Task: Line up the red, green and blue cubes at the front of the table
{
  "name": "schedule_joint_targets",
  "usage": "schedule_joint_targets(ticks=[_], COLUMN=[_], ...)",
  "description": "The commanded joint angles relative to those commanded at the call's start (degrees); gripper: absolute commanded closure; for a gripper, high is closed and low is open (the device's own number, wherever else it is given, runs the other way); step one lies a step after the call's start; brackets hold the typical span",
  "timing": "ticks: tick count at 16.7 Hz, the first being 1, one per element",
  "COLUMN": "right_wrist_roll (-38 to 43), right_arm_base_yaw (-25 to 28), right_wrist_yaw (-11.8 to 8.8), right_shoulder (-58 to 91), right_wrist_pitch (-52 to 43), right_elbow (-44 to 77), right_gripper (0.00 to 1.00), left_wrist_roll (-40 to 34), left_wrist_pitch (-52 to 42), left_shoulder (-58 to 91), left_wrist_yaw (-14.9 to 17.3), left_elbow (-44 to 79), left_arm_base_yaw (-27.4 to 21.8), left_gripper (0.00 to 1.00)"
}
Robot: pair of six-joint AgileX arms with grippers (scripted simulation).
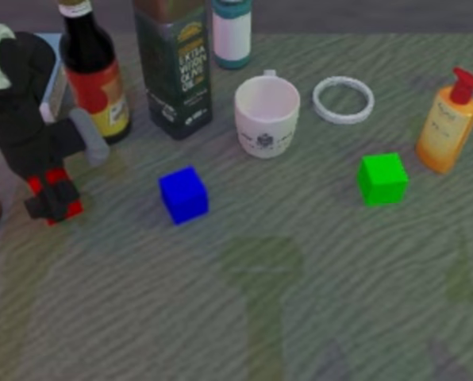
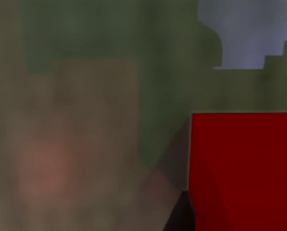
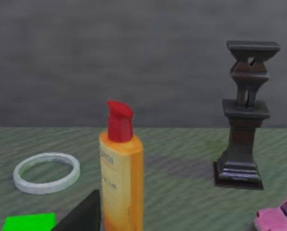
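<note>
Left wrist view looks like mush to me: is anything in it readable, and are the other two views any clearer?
Left wrist view: only the red cube up close reads, the rest a soft blur. Top view: blue cube and green cube crisp, broad shadows on the table. Right wrist view: orange bottle sharp.

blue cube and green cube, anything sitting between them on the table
Nothing: in the top view the cloth between the blue cube and the green cube is bare. The white mug stands farther back, off that line.
</note>
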Motion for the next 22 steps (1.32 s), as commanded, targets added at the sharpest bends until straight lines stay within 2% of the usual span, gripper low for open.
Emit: schedule_joint_targets(ticks=[7, 13, 17, 20, 22], right_wrist_roll=[0.00, 0.00, 0.00, 0.00, 0.00], right_arm_base_yaw=[0.00, 0.00, 0.00, 0.00, 0.00], right_wrist_yaw=[0.00, 0.00, 0.00, 0.00, 0.00], right_shoulder=[0.00, 0.00, 0.00, 0.00, 0.00], right_wrist_pitch=[0.00, 0.00, 0.00, 0.00, 0.00], right_elbow=[0.00, 0.00, 0.00, 0.00, 0.00], right_gripper=[0.00, 0.00, 0.00, 0.00, 0.00], left_wrist_roll=[-0.46, -0.74, -0.79, -0.73, -1.16], left_wrist_pitch=[-2.45, -13.75, -15.12, -14.91, -14.70], left_shoulder=[-2.06, -6.08, -6.89, -7.12, -8.88], left_wrist_yaw=[0.59, 0.56, 0.55, 0.52, 0.48], left_elbow=[0.87, 7.64, 8.63, 7.97, 6.01], left_arm_base_yaw=[-0.06, 0.98, 1.08, -0.08, -3.27], left_gripper=[1.00, 1.00, 1.00, 1.00, 1.00])
